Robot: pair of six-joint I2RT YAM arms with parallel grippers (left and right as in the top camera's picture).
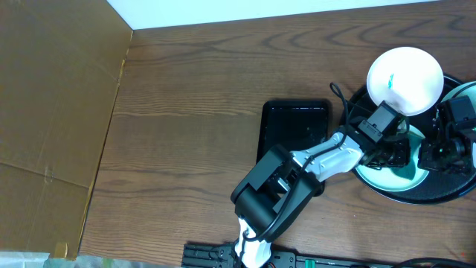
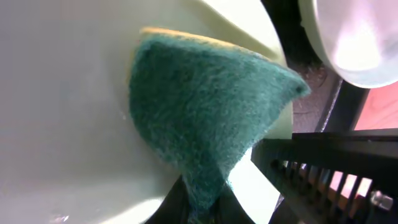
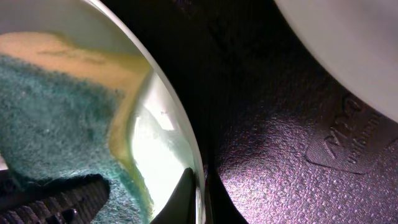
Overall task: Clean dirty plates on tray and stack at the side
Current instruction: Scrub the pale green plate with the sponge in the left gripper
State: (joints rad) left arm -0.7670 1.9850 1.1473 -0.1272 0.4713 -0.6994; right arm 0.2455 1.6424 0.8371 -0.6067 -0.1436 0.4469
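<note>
The round black tray sits at the right edge. One white plate with a small teal smear lies at its far side. A second plate lies lower on the tray, under both grippers. My left gripper is shut on a green and yellow sponge and presses it on this plate. My right gripper is shut on the plate's rim, with the sponge in view across the plate. A third plate is partly in view.
A smaller rectangular black tray lies left of the round tray. Brown cardboard covers the table's left side. The left arm's base stands at the front edge. The far plate is close above the sponge.
</note>
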